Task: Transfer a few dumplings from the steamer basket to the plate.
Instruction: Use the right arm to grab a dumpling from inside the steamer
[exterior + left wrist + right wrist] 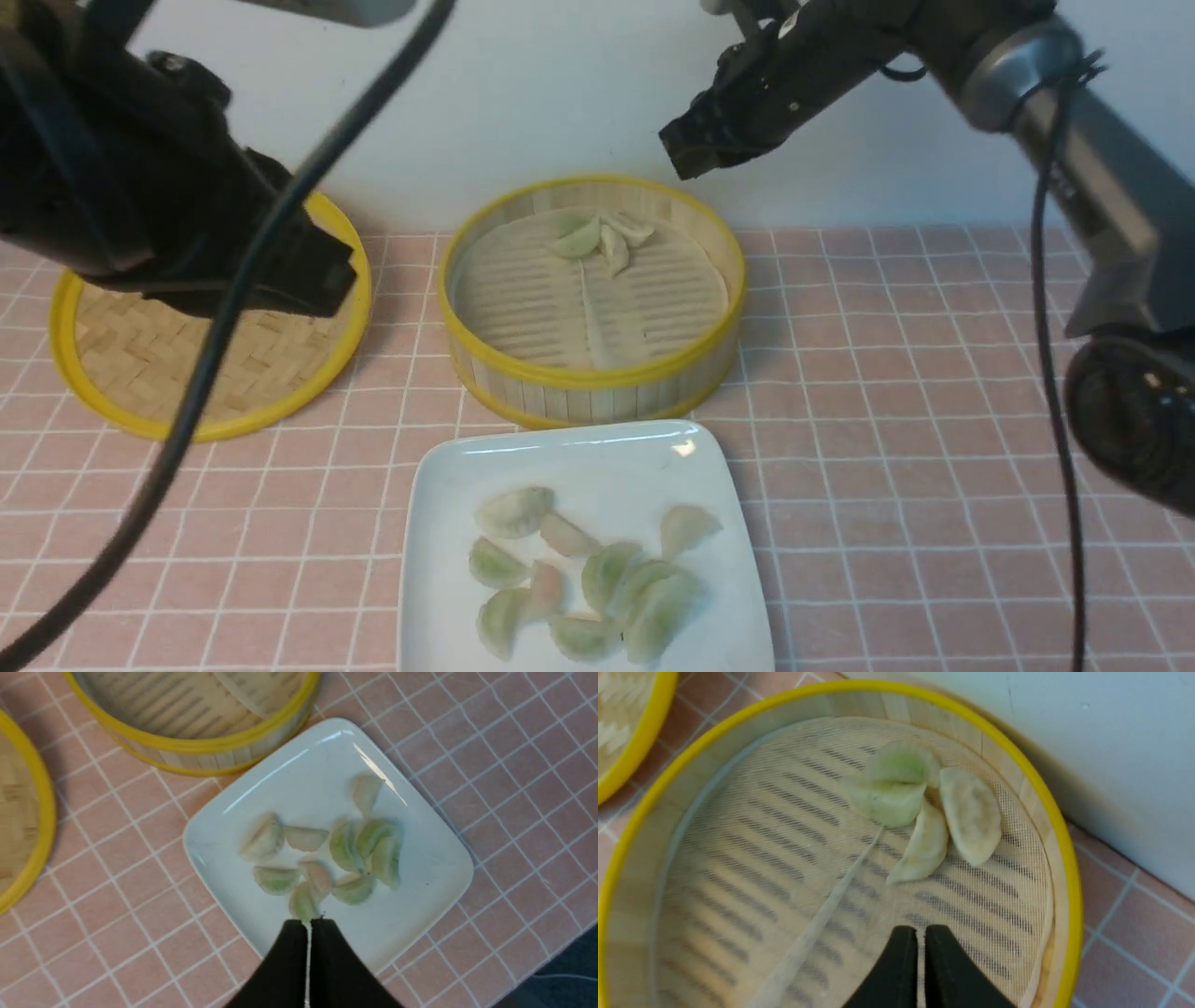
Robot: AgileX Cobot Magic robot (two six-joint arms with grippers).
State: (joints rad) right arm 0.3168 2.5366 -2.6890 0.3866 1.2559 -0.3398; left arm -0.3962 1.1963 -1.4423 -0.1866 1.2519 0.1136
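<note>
The pink tiled bench (934, 373) carries everything. On it, the steamer basket (593, 378) sits at centre, with its woven lid (140, 364) leaning against the wall at its 9 o'clock and the plate (579, 457) just beside it at its 6 o'clock.

My right claw (920, 933) hangs above the basket's 1 o'clock rim, its fingers pressed almost together and holding nothing. My left claw (308, 924) hovers to the left of the plate, likewise pinched nearly closed and empty.

The dumplings (924, 849) left in the basket number three or four. They huddle at 12 o'clock on the liner floor, near the back wall and touching one another. A plated pile (597, 579) already covers the middle of the plate, so I judge the job largely done.

These look soft, light and damp-skinned, so likely to be slippery, and they would tear or squash under a hard pinch. They may also cling to each other or to the liner.

I would open the right claw modestly and take the outermost whitish one across its plump belly, not its thin crimped edge. I would close gently and lift slowly, so a stuck neighbour can peel away.
</note>
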